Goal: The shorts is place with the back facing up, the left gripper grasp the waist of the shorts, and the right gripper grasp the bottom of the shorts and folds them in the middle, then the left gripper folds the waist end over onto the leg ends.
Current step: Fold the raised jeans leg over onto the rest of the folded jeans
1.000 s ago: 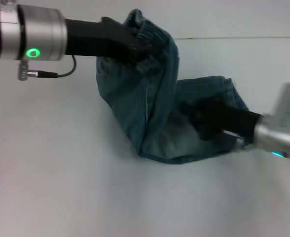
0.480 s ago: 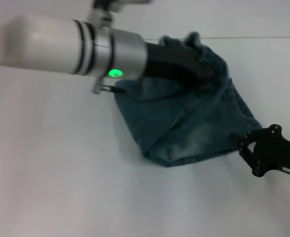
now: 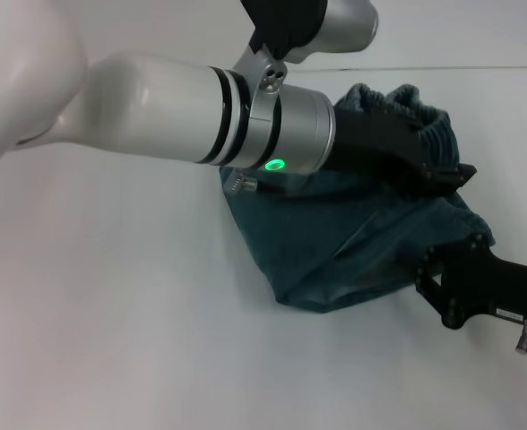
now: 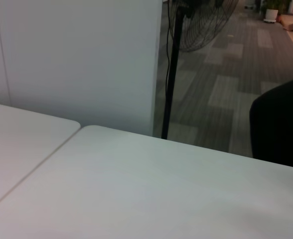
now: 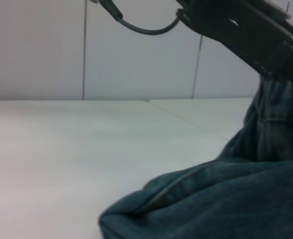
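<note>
The blue denim shorts (image 3: 335, 260) lie folded on the white table (image 3: 111, 340), with the waist end lifted at the right. My left gripper (image 3: 447, 176) reaches across from the upper left and is slightly open around that raised waist. In the right wrist view, the same left gripper (image 5: 281, 64) holds the denim (image 5: 226, 199) hanging below it. My right gripper (image 3: 436, 291) sits low at the right, with its fingers over the shorts' near right edge. It is shut. The left wrist view shows no shorts.
The left forearm (image 3: 183, 107) spans the upper half of the head view above the table. A table edge runs behind the shorts. In the left wrist view, a standing fan (image 4: 196, 25) and a carpeted floor lie beyond the table's corner.
The left gripper has carried the waist end to the right, over the rest of the shorts. The right gripper is still shut and now sits at the cloth's near right edge.
</note>
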{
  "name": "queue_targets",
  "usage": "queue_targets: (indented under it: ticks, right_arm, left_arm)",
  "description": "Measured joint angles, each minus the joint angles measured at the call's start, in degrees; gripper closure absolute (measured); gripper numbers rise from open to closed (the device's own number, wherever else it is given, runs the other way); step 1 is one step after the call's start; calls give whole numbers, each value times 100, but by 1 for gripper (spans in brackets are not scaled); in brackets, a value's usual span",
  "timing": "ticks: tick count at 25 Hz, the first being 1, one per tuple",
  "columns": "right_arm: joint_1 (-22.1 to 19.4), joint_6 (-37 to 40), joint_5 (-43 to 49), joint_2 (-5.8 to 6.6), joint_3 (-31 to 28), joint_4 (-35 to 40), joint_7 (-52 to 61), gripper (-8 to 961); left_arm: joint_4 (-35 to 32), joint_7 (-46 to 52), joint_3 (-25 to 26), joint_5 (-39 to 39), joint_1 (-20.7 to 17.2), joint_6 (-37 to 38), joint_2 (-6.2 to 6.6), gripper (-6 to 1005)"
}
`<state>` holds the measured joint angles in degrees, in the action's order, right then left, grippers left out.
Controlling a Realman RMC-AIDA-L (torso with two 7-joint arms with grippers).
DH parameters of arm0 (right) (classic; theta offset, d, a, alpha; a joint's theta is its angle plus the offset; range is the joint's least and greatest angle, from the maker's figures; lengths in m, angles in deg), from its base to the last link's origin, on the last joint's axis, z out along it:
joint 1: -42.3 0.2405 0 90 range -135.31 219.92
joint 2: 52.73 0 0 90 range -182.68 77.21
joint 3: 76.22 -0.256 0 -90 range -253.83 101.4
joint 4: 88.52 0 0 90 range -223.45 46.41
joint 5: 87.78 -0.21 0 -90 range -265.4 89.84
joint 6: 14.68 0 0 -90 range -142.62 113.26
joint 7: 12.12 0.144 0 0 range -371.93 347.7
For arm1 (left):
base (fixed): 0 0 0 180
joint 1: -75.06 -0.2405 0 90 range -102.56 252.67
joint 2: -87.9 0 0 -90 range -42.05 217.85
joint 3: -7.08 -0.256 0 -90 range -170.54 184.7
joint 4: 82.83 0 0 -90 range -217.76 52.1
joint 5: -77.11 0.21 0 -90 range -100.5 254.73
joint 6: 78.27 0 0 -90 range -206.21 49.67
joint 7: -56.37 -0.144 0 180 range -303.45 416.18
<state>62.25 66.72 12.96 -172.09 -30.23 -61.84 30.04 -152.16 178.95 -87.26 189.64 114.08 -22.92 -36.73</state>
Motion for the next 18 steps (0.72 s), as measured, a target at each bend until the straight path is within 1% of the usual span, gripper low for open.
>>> queue_targets:
  ticks: [3, 6, 9, 13, 18]
  right_arm:
    - [10, 217, 284, 33, 14, 95, 191, 954]
    - [-39, 462, 566, 68, -15, 228, 250, 954]
    - [-239, 643, 678, 77, -109, 491, 258, 953]
    - [-486, 865, 682, 78, -303, 759, 265, 952]
    - [-546, 1086, 684, 119, -446, 806, 262, 951]
  left_arm:
    - [-13, -47, 23, 28, -19, -109, 3, 509]
    - [12, -103, 11, 39, 2, -134, 9, 391]
    - [19, -120, -17, 70, 38, -107, 15, 274]
    - [21, -121, -37, 230, 70, -68, 24, 192]
    - [-12, -113, -47, 600, 82, -119, 20, 89]
